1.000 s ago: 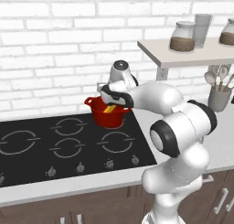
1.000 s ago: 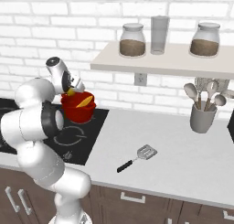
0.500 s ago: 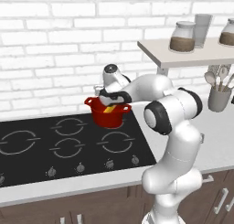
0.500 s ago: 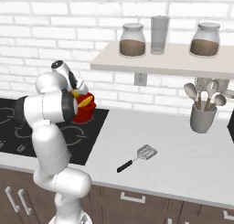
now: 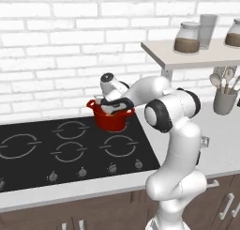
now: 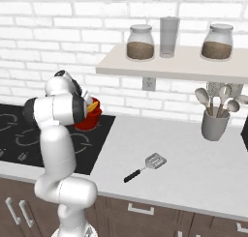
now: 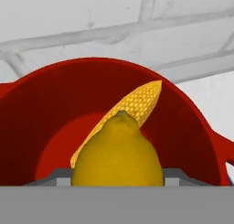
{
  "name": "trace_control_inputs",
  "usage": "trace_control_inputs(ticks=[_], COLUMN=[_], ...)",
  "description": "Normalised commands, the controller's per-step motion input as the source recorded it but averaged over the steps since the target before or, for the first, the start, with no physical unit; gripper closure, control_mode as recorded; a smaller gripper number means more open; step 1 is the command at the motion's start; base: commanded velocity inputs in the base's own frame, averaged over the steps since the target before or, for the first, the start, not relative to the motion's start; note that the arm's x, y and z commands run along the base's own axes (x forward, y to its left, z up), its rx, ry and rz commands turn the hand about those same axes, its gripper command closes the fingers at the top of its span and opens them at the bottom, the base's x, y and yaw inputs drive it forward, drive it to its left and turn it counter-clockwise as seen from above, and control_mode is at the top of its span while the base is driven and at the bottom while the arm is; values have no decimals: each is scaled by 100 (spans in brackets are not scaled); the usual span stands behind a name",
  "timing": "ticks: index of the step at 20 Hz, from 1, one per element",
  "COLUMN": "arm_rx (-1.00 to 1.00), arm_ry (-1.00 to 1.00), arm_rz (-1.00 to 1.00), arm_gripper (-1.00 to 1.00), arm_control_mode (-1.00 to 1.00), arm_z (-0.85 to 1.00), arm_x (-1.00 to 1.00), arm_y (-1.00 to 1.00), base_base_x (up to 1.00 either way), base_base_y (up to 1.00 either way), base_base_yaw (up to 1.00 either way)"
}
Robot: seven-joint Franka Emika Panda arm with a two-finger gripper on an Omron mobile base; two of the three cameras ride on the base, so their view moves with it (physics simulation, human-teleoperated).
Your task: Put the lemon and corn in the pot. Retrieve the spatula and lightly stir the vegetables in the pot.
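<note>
Our gripper (image 7: 118,184) holds the round yellow lemon (image 7: 118,154) between its fingers. Just beyond it, the slim yellow corn cob (image 7: 132,106) leans inside the small red pot (image 7: 183,122).

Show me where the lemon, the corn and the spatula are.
lemon (image 7: 118,157), hand view, middle of its body.
corn (image 7: 139,99), hand view, upper part of the cob.
spatula (image 6: 154,160), right base view, slotted silver head.

Pot (image 7: 41,104) smooth glossy red; corn (image 7: 137,102) bumpy, kernelled; lemon (image 7: 118,154) smooth matt yellow; cooktop (image 5: 37,154) glossy black.
</note>
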Motion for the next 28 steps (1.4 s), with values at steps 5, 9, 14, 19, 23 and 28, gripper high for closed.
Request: trace_control_inputs(ticks=[5, 9, 14, 19, 23, 28], arm_rx=[0, 0, 0, 0, 5, 14], arm_ry=[0, 0, -1, -13, -20, -4], arm_rz=[0, 0, 0, 0, 0, 0], arm_gripper=[-100, -100, -100, -100, -100, -100], arm_control_mode=[-100, -100, -100, -100, -100, -100], arm_z=[-32, -7, 6, 59, 99, 95], arm_x=[7, 13, 7, -3, -33, -51], arm_y=[0, 0, 0, 0, 0, -16], base_base_x=[0, 0, 0, 0, 0, 0], base_base_y=[0, 0, 0, 0, 0, 0], base_base_yaw=[0, 0, 0, 0, 0, 0])
